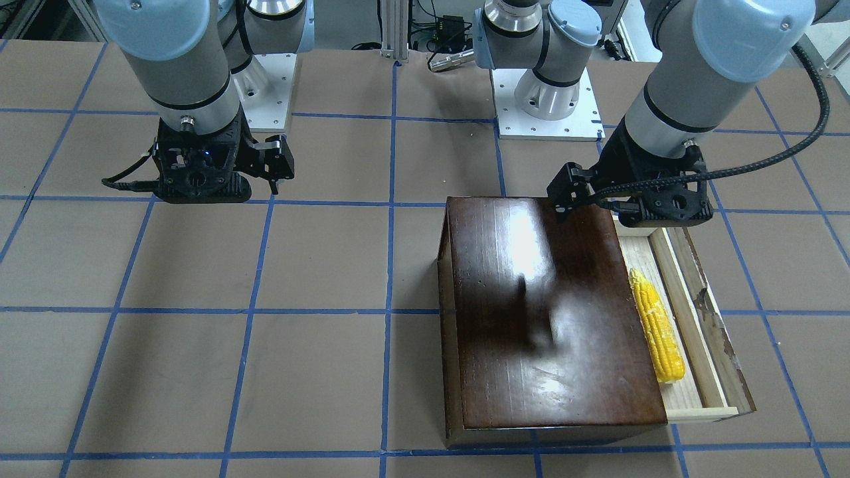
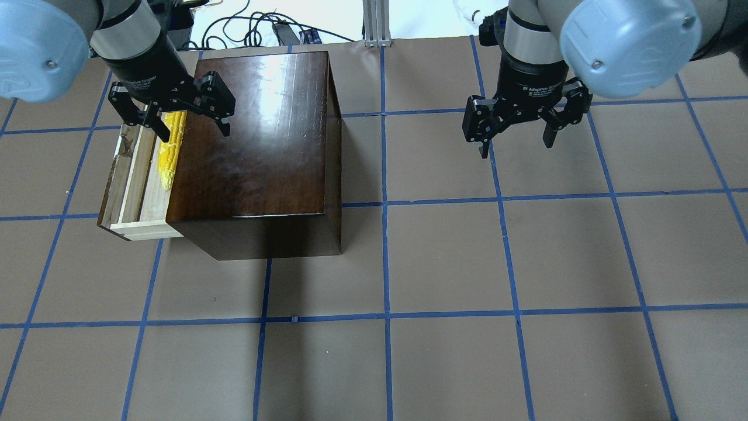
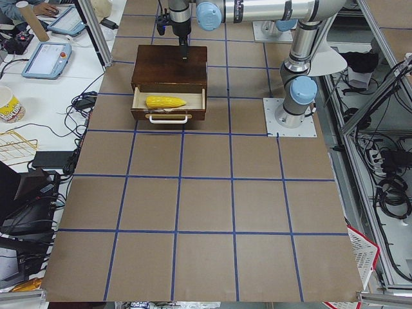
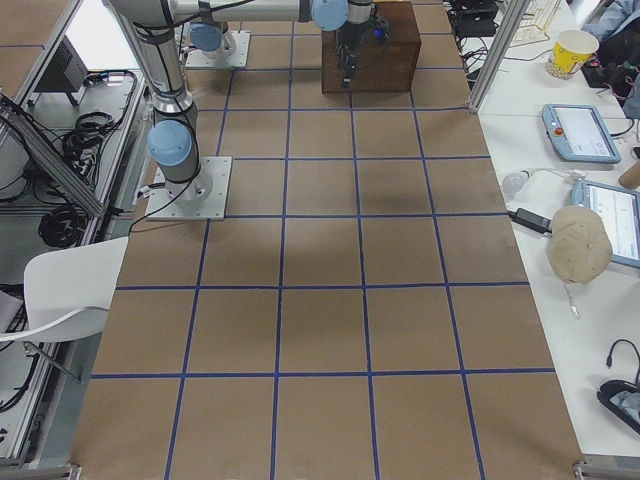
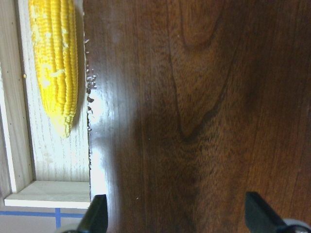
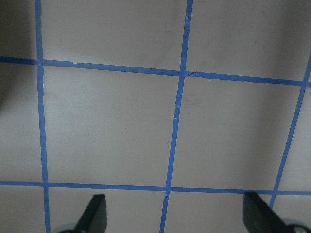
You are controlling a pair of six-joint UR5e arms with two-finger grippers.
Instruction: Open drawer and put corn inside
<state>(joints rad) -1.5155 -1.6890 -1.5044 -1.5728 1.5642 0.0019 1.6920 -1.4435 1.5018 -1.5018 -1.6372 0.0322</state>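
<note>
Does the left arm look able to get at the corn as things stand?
Probably yes: the drawer is pulled out, the corn lies exposed in it, and the left pincer hangs open close above.

1 corn (image 1: 656,326), 1 drawer (image 1: 717,345), 1 box (image 1: 544,312), 2 grippers: L gripper (image 2: 194,133), R gripper (image 2: 516,146).

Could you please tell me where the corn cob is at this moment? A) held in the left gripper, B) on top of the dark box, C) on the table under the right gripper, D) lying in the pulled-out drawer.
D: the corn lies flat on the pale floor of the open drawer, and the left gripper is open and holds nothing.
</note>
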